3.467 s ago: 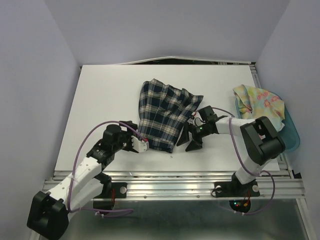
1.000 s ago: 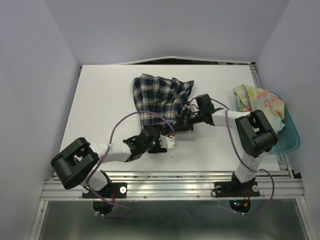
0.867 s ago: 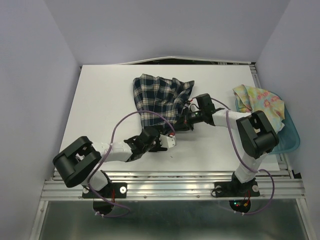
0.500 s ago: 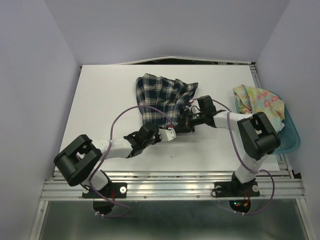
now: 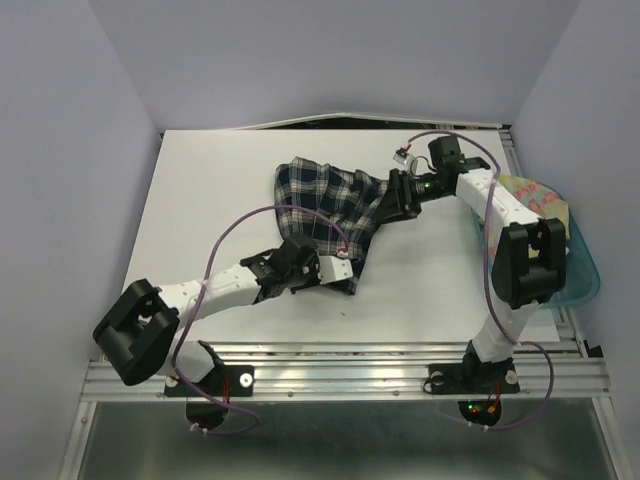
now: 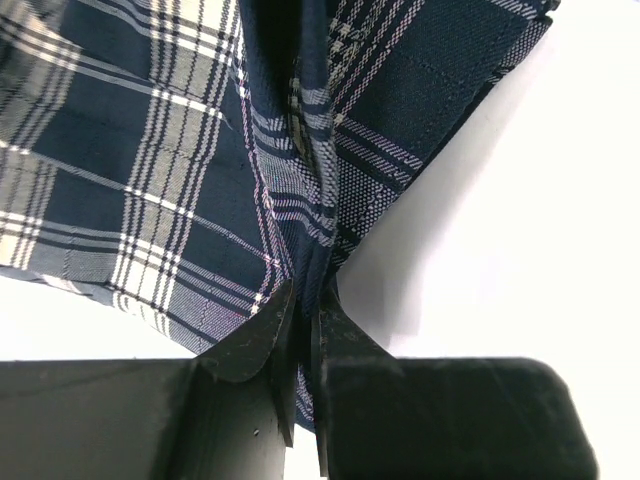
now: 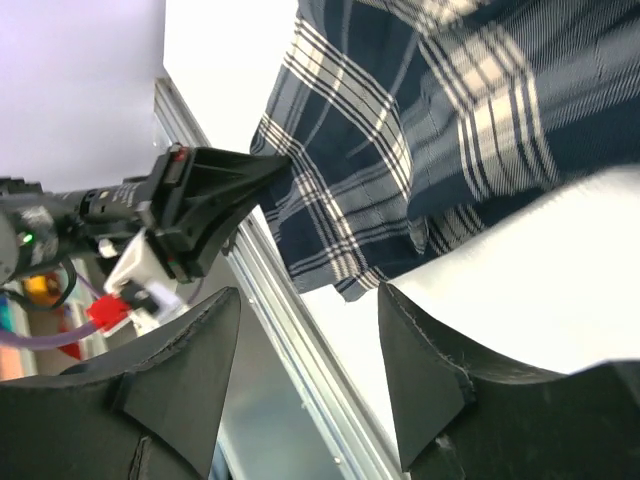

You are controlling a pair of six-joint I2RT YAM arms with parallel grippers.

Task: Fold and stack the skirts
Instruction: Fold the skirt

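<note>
The dark plaid skirt (image 5: 330, 212) lies spread on the white table (image 5: 210, 200), stretched towards the middle of its near edge. My left gripper (image 5: 338, 268) is shut on that near hem; in the left wrist view the jaws (image 6: 308, 300) pinch a fold of plaid cloth (image 6: 180, 150). My right gripper (image 5: 396, 200) hangs open over the skirt's far right edge, with nothing between its fingers (image 7: 305, 300); the plaid skirt (image 7: 430, 120) lies beyond them. The pastel flowered skirt (image 5: 545, 197) sits in the teal bin (image 5: 582, 262), mostly hidden behind my right arm.
The teal bin stands at the table's right edge. A metal rail (image 5: 350, 365) runs along the near edge, close to the skirt's near hem. My left gripper (image 7: 200, 195) shows in the right wrist view.
My left gripper shut on the skirt's near hem. My right gripper opened, let go of the cloth and swung to the far right. The skirt stretched out towards the near edge.
</note>
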